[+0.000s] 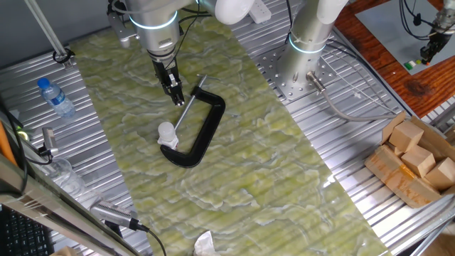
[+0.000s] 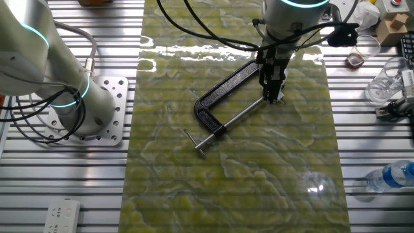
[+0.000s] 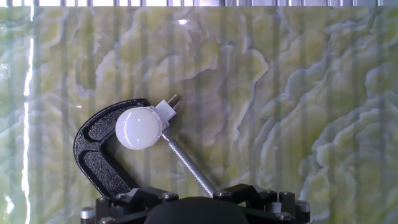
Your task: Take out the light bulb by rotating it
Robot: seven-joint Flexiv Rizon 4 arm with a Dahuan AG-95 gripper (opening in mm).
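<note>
- The pincer (image 1: 173,91) was seen hanging above the green marbled mat (image 1: 234,163), with nothing held; how far its fingers stood apart could not be told.
- The light bulb (image 1: 166,132) was found apart from the pincer, seated at the jaw end of the black C-clamp (image 1: 202,135), beside the clamp screw (image 3: 189,167).
- A water bottle (image 1: 55,97) was noted standing on the tabletop (image 1: 341,142), well apart from the clamp.

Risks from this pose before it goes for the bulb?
1. The hand hovers off to one side of the light bulb, so a straight descent likely misses.
2. The bulb sits against the C-clamp screw; fingers may strike metal.
3. The clamp lies loose on the mat; twisting could spin it.
</note>
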